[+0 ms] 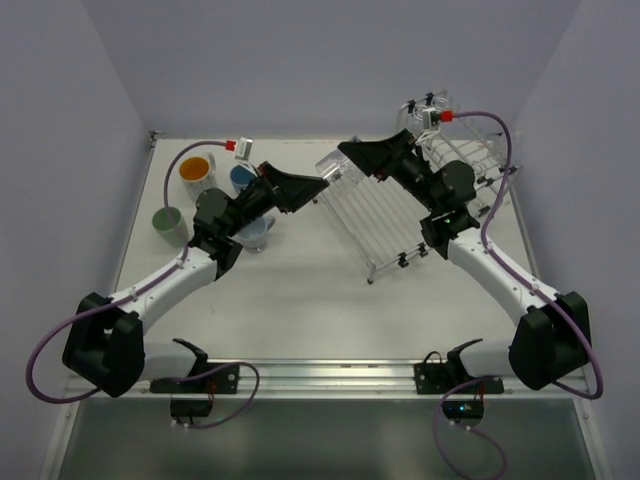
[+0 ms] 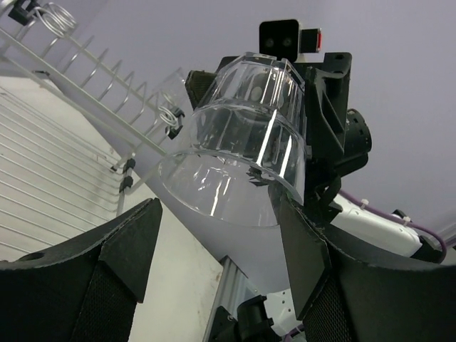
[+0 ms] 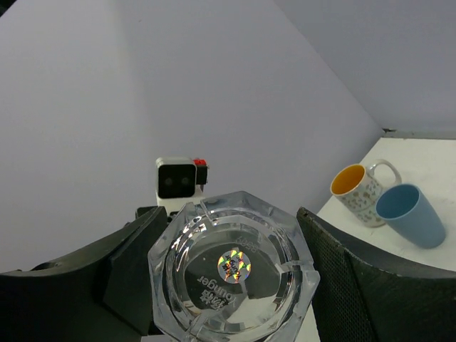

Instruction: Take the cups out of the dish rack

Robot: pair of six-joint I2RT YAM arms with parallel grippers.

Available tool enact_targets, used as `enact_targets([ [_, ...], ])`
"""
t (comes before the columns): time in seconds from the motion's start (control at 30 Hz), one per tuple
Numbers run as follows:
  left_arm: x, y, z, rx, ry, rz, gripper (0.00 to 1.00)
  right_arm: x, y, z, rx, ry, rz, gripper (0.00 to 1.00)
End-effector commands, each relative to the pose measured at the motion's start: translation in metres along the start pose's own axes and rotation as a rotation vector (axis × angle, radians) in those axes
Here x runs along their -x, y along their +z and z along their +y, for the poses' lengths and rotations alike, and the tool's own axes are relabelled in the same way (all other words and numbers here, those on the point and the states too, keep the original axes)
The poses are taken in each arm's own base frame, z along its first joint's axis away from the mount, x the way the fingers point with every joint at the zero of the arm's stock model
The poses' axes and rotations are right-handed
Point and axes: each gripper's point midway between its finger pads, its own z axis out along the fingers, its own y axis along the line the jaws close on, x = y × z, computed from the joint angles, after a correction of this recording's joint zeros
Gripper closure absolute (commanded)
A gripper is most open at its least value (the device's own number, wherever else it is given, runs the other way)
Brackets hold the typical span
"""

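My right gripper (image 1: pixel 352 160) is shut on a clear glass (image 1: pixel 335 170) and holds it in the air on its side, left of the dish rack (image 1: pixel 395 215). In the right wrist view the glass's base (image 3: pixel 231 274) sits between my fingers (image 3: pixel 342 285). My left gripper (image 1: pixel 308 188) is open and faces the glass's mouth. In the left wrist view the glass (image 2: pixel 242 142) hangs at my spread fingertips (image 2: pixel 135 242), one of them reaching into its mouth. An orange-lined white mug (image 1: pixel 196 170), a blue cup (image 1: pixel 243 178), a pale green cup (image 1: pixel 170 222) and a light blue cup (image 1: pixel 258 232) stand on the table at left.
The rack's raised slotted back (image 1: pixel 470 150) stands at the far right, near the right wall. The orange-lined mug (image 3: pixel 356 189) and a blue cup (image 3: pixel 410 214) also show in the right wrist view. The left arm reaches over the cups on the table.
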Motion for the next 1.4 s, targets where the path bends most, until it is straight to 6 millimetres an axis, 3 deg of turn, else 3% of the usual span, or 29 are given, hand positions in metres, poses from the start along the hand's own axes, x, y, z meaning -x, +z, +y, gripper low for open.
enact_targets([
  [0.0,0.014,-0.005,-0.042,-0.133,0.049,-0.052,0.27,0.009,0.001,0.009,0.043,-0.020,-0.051,0.52],
  [0.23,0.013,-0.009,-0.051,-0.163,0.065,-0.050,0.28,0.004,0.004,0.005,0.060,0.006,-0.041,0.52],
  [0.43,0.013,-0.012,-0.058,-0.179,0.067,-0.055,0.30,0.014,0.001,0.009,0.051,-0.029,-0.075,0.52],
  [0.67,0.016,0.010,-0.056,-0.195,0.054,-0.038,0.29,-0.008,0.007,0.006,0.065,0.003,-0.020,0.52],
  [0.73,0.018,0.013,-0.059,-0.206,0.059,-0.040,0.34,-0.010,0.007,0.002,0.058,0.004,-0.024,0.52],
  [0.83,0.019,0.014,-0.059,-0.206,0.065,-0.048,0.51,-0.011,0.006,-0.002,0.048,0.003,-0.025,0.52],
  [0.87,0.019,0.014,-0.058,-0.200,0.066,-0.048,0.65,-0.012,0.006,-0.004,0.046,0.004,-0.022,0.52],
  [0.93,0.021,0.014,-0.055,-0.176,0.074,-0.056,0.79,-0.016,0.005,-0.008,0.042,0.014,-0.016,0.52],
  [0.97,0.022,0.013,-0.051,-0.138,0.085,-0.058,0.93,-0.017,0.004,-0.009,0.040,0.015,-0.020,0.50],
  [1.03,0.024,0.009,-0.050,-0.098,0.146,-0.059,1.00,-0.019,0.001,-0.014,0.024,0.011,-0.021,0.43],
  [1.07,0.018,0.006,-0.035,-0.017,0.141,-0.026,1.00,-0.020,0.001,-0.016,0.018,0.006,-0.018,0.38],
  [1.1,0.020,0.004,-0.027,0.045,0.159,-0.036,1.00,-0.022,0.000,-0.018,0.013,-0.006,-0.012,0.25],
  [1.13,0.028,-0.001,-0.031,0.074,0.242,-0.046,1.00,-0.024,0.000,-0.018,0.014,-0.015,0.000,0.19],
  [1.17,0.017,-0.010,-0.007,0.198,0.232,0.019,1.00,-0.025,-0.001,-0.020,0.003,-0.019,0.009,0.13],
  [1.2,0.020,-0.017,0.005,0.285,0.259,0.018,1.00,-0.024,-0.003,-0.020,0.001,-0.050,0.009,0.01],
  [1.27,0.011,-0.041,0.029,0.482,0.329,0.154,1.00,-0.023,-0.008,-0.027,-0.032,-0.073,0.012,0.01],
  [1.3,0.023,-0.046,0.029,0.550,0.367,0.157,1.00,-0.019,-0.011,-0.026,-0.038,-0.104,0.005,0.01],
  [1.33,0.005,-0.068,0.048,0.655,0.376,0.280,1.00,-0.017,-0.014,-0.028,-0.049,-0.117,0.004,0.01],
  [1.37,0.004,-0.077,0.052,0.699,0.389,0.324,1.00,-0.014,-0.017,-0.034,-0.075,-0.130,0.008,0.01],
])
